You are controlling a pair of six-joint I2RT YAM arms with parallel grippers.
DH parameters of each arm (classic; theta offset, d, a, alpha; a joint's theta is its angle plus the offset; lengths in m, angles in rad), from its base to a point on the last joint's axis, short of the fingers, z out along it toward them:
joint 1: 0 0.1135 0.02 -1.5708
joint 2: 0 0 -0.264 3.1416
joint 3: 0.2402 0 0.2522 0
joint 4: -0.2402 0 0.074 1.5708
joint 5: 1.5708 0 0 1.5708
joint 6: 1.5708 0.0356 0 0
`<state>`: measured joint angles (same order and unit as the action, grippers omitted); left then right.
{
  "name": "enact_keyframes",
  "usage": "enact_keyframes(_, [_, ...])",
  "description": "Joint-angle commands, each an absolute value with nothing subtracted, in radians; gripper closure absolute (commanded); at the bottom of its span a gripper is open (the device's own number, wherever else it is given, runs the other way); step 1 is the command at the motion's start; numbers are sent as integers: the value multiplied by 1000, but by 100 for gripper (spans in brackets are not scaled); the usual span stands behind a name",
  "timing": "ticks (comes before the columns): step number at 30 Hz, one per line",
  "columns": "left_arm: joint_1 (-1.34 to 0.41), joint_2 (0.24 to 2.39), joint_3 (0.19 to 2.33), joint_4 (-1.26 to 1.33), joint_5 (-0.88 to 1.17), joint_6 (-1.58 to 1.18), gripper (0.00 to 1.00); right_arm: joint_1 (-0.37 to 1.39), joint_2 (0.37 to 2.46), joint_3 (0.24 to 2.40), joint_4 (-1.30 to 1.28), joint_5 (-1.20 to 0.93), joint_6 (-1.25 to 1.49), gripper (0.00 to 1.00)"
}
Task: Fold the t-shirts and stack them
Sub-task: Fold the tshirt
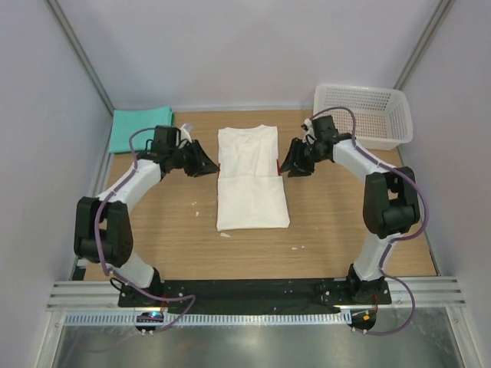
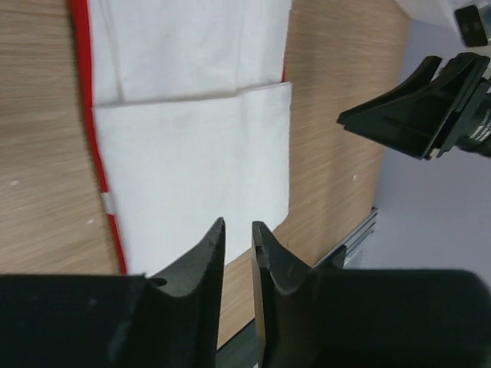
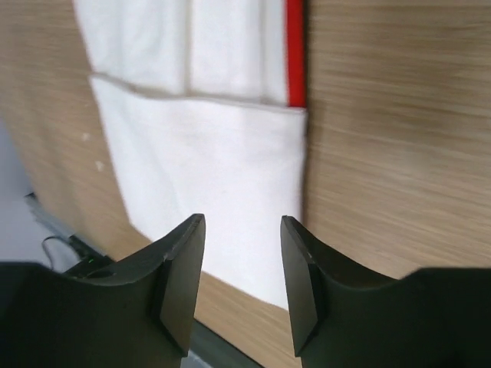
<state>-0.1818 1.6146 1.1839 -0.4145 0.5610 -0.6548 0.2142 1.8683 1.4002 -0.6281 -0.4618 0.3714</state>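
Observation:
The white t-shirt [image 1: 252, 180] lies flat in the middle of the table as a long folded rectangle, with a cloth edge across its middle and thin red strips showing at both sides. It takes up the middle part of the left wrist view [image 2: 192, 146] and the right wrist view [image 3: 207, 169]. The teal-green t-shirt [image 1: 142, 130] lies folded at the back left. My left gripper [image 1: 212, 167] [image 2: 238, 224] hovers at the white shirt's left edge, jaws a narrow gap apart and empty. At the shirt's right edge my right gripper [image 1: 286, 167] [image 3: 242, 218] stands open wider, holding nothing.
A white mesh basket [image 1: 387, 115] stands at the back right, just behind the right arm. Small white specks lie on the wood near the shirt's front end. Side walls close the table left and right; a metal rail runs along the near edge.

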Motion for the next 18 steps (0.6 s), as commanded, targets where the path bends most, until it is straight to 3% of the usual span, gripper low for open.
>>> enact_keyframes(1, [-228, 1664, 1042, -31, 738, -894, 81, 271, 1847, 1269, -239, -668, 706, 53])
enact_keyframes(4, [-270, 1762, 1090, 116, 749, -956, 87, 322, 1893, 1242, -62, -719, 820, 65])
enact_keyframes(8, [-287, 1920, 1134, 319, 762, -1080, 92, 371, 2018, 1333, -14, -761, 851, 87])
enact_keyframes(13, [-290, 2014, 1143, 388, 743, -1129, 97, 387, 2083, 1332, 61, -796, 885, 92])
enact_keyframes(18, [-288, 2060, 1157, 180, 654, -1014, 100, 377, 2151, 1333, 49, -793, 842, 92])
